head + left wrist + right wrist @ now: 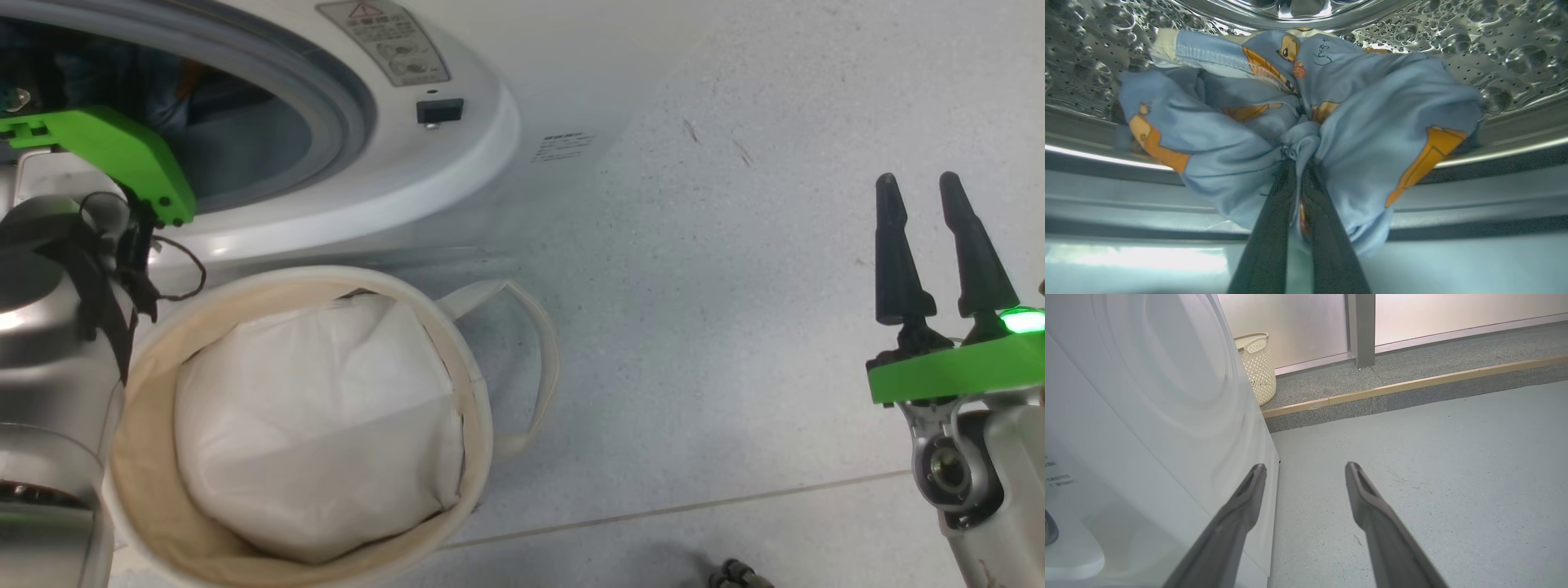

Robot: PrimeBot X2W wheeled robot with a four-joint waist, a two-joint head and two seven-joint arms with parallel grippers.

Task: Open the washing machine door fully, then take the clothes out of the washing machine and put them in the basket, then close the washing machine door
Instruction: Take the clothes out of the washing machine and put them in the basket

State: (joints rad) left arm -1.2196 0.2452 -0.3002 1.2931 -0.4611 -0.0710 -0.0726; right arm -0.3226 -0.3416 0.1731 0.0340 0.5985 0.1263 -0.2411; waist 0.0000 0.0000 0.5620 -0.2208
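Clamping the left gripper (1299, 161) tight on the clothes (1372, 122) inside the washing machine (457, 139) at upper left, just above the basket (135, 441) at lower left, with the right gripper (917, 181) splayed empty far right.

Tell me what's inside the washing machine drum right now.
Inside the shiny dimpled steel drum is a bunched light blue garment printed with orange bears, pinched in the shut left pincer. The fabric covers the drum behind it, so anything beneath cannot be seen.
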